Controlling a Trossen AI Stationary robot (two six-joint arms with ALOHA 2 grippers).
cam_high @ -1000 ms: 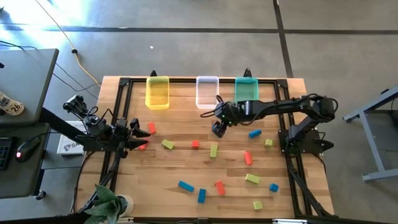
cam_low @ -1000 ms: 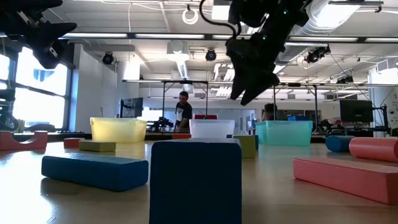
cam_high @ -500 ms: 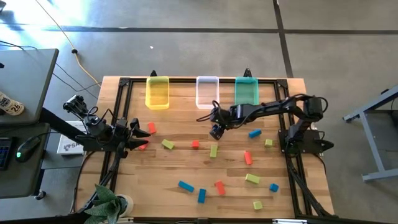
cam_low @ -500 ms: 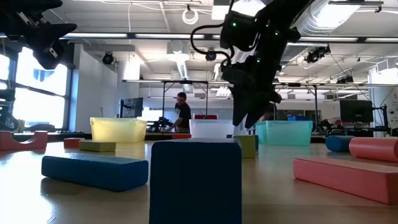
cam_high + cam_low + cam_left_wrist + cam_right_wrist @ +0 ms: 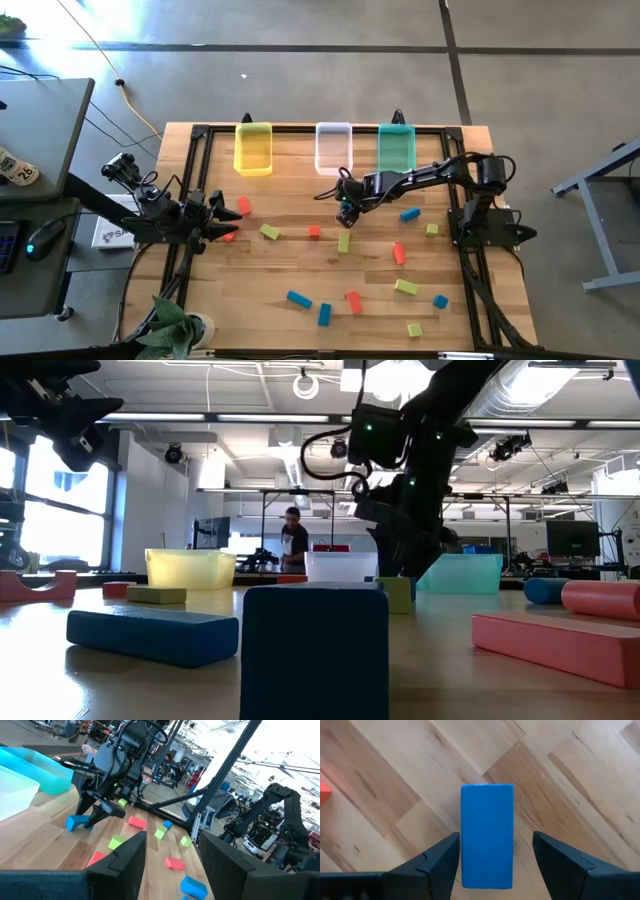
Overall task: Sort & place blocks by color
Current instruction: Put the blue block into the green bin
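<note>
My right gripper (image 5: 346,210) is open and low over the table's middle, in front of the clear bin (image 5: 333,147). Its wrist view shows a blue bar block (image 5: 487,835) lying flat on the wood, lengthwise between the two fingers with a gap only on the right. The left wrist view shows this block (image 5: 75,822) at those fingertips. From above, the gripper hides it. Other blocks lie scattered: red (image 5: 314,232), yellow-green (image 5: 344,242), blue (image 5: 408,214). My left gripper (image 5: 222,218) waits open at the table's left edge.
The yellow bin (image 5: 253,148), the clear bin and the teal bin (image 5: 396,146) stand in a row at the far edge. More blocks lie toward the near edge, blue (image 5: 298,298) and red (image 5: 353,300). Two red blocks (image 5: 244,205) sit by the left gripper. A person stands in the room beyond.
My right gripper has come down from well above the table to just over the wood, drifting slightly toward the table's left, and now straddles the blue block. No block has moved.
</note>
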